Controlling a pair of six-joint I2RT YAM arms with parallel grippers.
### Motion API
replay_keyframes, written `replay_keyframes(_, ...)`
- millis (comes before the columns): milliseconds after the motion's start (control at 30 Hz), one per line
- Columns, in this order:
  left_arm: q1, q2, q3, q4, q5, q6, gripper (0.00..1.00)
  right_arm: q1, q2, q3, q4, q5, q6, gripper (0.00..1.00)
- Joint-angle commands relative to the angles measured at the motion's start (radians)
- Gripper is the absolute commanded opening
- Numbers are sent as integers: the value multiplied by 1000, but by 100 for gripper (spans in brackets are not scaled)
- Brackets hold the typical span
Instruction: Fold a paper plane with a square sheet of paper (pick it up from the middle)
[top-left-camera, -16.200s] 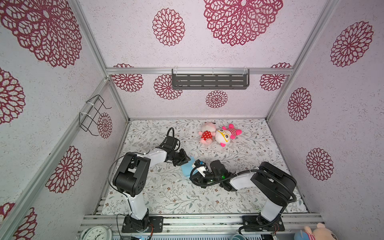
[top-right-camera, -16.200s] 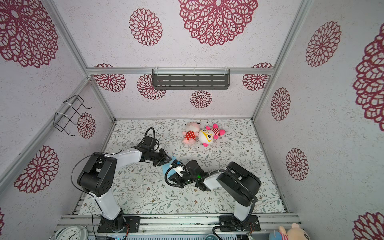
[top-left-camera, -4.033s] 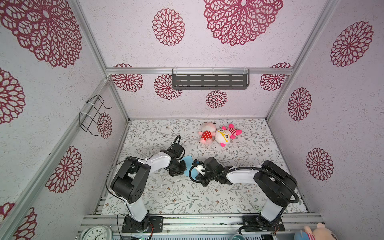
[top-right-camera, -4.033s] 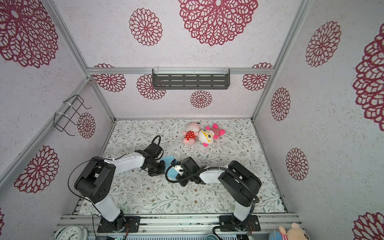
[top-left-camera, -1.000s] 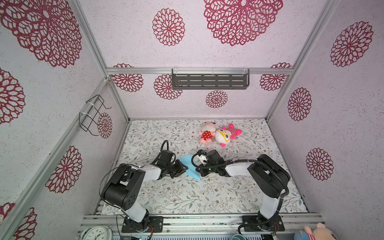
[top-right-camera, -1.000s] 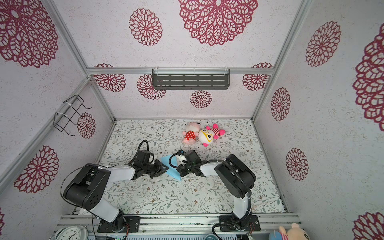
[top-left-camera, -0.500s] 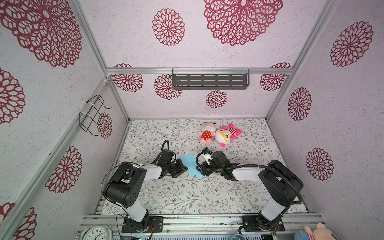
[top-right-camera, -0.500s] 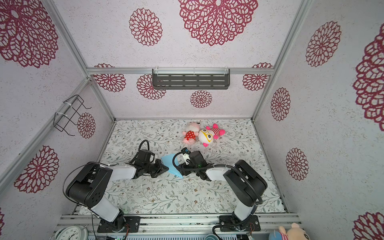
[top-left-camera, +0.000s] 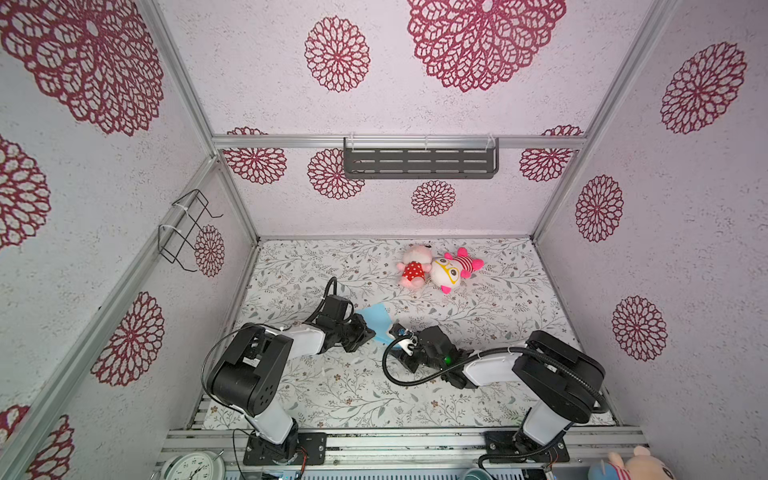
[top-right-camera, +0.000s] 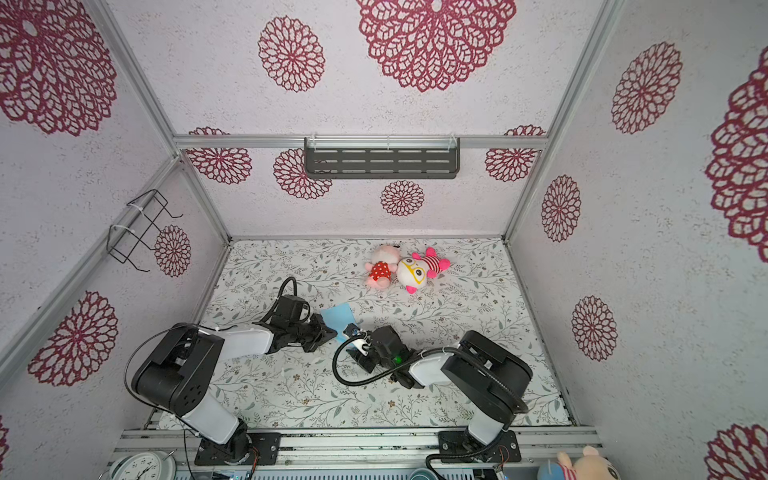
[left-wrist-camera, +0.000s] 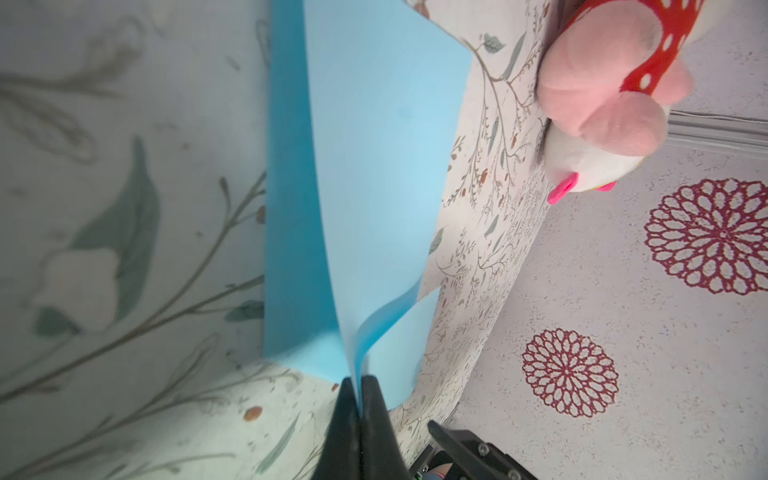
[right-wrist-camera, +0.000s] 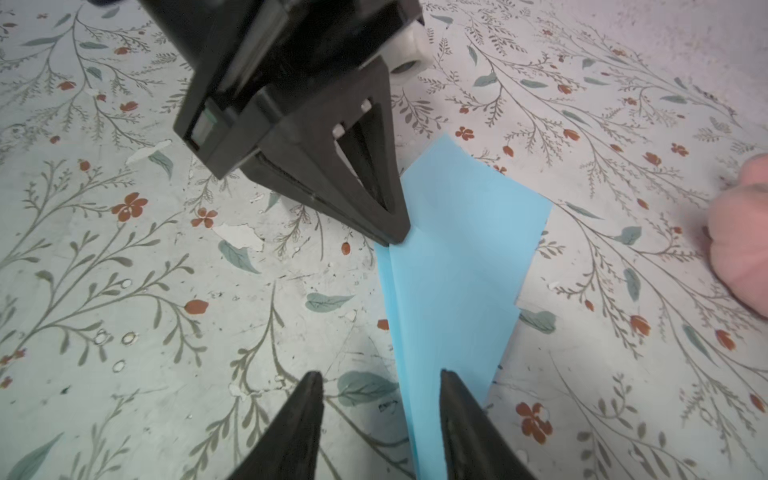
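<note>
The left gripper (left-wrist-camera: 359, 380) is closed tight on one edge of the square sheet of paper (right-wrist-camera: 457, 257), which is already folded into layers and lies mostly flat on the floral mat (right-wrist-camera: 124, 291) between the two arms, well apart from the plush toys (top-left-camera: 446, 270). The right gripper (right-wrist-camera: 380, 382) hangs partly open over the near end, gripping nothing. To crease well, it should press flat along the fold while the left pinch anchors the layers against sliding

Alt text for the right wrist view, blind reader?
Left gripper shut on the edge of the folded light-blue paper, which rests on the floral table. Right gripper open at the paper's near end; pink plush toy partly in view.
</note>
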Motion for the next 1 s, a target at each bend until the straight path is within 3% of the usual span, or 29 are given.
replay_keyframes(0, -8, -17, 27, -34, -16, -26, 3, 10, 36, 10, 104, 84, -85, 40)
replay_keyframes(500, -8, -24, 37, -63, -8, -27, 3, 19, 136, 43, 134, 116, -127, 30)
replay_keyframes(833, -9, -35, 41, -74, -7, -31, 6, 20, 173, 52, 137, 123, -134, 30)
replay_keyframes(967, -8, -40, 43, -75, -6, -32, 8, 20, 182, 53, 142, 122, -131, 21)
